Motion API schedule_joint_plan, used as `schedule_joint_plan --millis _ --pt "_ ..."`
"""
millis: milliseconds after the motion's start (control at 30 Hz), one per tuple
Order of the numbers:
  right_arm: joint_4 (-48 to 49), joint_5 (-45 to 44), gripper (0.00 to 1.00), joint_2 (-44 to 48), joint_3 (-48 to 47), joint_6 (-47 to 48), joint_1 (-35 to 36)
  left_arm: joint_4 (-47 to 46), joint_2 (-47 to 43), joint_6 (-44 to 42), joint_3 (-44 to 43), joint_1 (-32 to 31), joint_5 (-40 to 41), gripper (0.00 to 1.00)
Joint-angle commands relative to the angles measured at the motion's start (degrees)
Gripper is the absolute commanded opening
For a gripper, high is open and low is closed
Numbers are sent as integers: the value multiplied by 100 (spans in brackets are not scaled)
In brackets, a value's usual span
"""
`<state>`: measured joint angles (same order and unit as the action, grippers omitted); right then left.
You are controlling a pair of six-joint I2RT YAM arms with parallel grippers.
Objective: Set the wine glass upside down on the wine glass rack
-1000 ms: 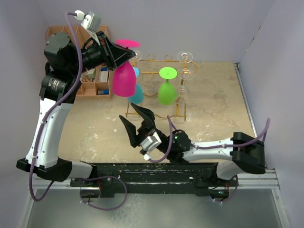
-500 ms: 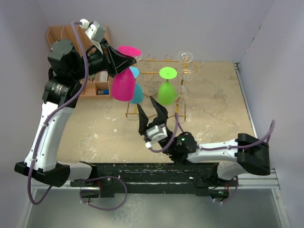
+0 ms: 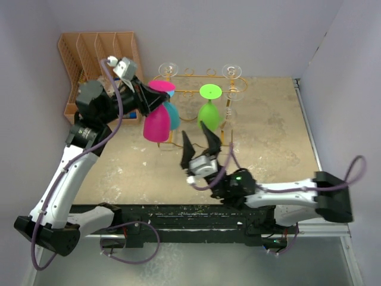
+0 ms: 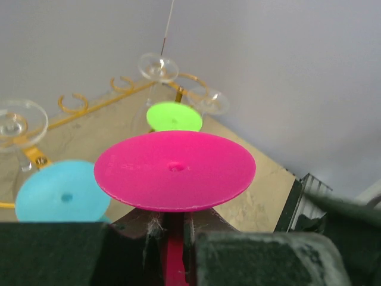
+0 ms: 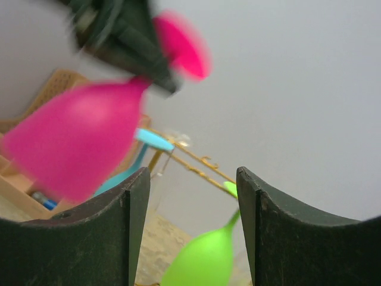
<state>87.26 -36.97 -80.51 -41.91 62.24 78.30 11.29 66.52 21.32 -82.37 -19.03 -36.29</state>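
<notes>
A pink wine glass (image 3: 158, 124) hangs upside down in the air, its round foot (image 4: 175, 170) on top, just left of the gold wire wine glass rack (image 3: 191, 91). My left gripper (image 3: 152, 99) is shut on its stem (image 4: 172, 257) right under the foot. A blue glass (image 3: 173, 115) and a green glass (image 3: 208, 115) hang inverted on the rack, and clear glasses (image 3: 231, 72) sit at its rail ends. My right gripper (image 3: 199, 138) stands open in front of the rack, with nothing between its fingers, aimed at the green glass (image 5: 202, 262).
A peach-orange slotted organiser (image 3: 98, 50) stands at the back left, behind my left arm. Purple walls close in the back and right sides. The rack's wire base (image 3: 196, 143) lies just beyond my right fingertips.
My left arm has lowered the pink glass, keeping it next to the blue glass. My right gripper has swung round and advanced toward the rack, staying open.
</notes>
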Motion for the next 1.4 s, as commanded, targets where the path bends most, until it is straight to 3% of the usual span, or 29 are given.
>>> schedule_joint_plan --millis 0,67,233,433,500,633,867,1067,1200,1367 --pt "-1891 15 62 2020 232 -1618 82 -1760 -719 -211 1230 -336 515 0" --pt "-2869 -1 61 2745 238 -2298 80 -1686 -733 -401 1425 -673 808 0" --pt "-3674 -595 59 3674 255 -2462 84 -2203 -628 -647 2080 -1507 1867 0" --pt "-3746 -735 59 3865 339 -2758 81 -2946 -257 -1118 2463 -1881 2482 0" --pt "-3793 -682 59 3881 322 -2887 81 -3040 -170 -1673 2516 -1945 2473 0" --pt "-4221 -528 60 3903 117 -3233 83 -3490 -156 -1869 2820 -1976 2586 0" --pt "-4774 -641 62 3980 -153 -3540 80 -3600 -508 -1653 3241 -2148 2457 0" --pt "-5322 -813 62 4124 -383 -3683 80 -4143 -768 -1614 3542 -2251 3192 0" --pt "-5373 -939 61 4288 -300 -3813 80 -3687 -646 -1792 3363 -2601 4177 0" --pt "-5405 -973 60 4373 -160 -4069 80 -2180 -206 -1604 2546 -2702 4843 0"
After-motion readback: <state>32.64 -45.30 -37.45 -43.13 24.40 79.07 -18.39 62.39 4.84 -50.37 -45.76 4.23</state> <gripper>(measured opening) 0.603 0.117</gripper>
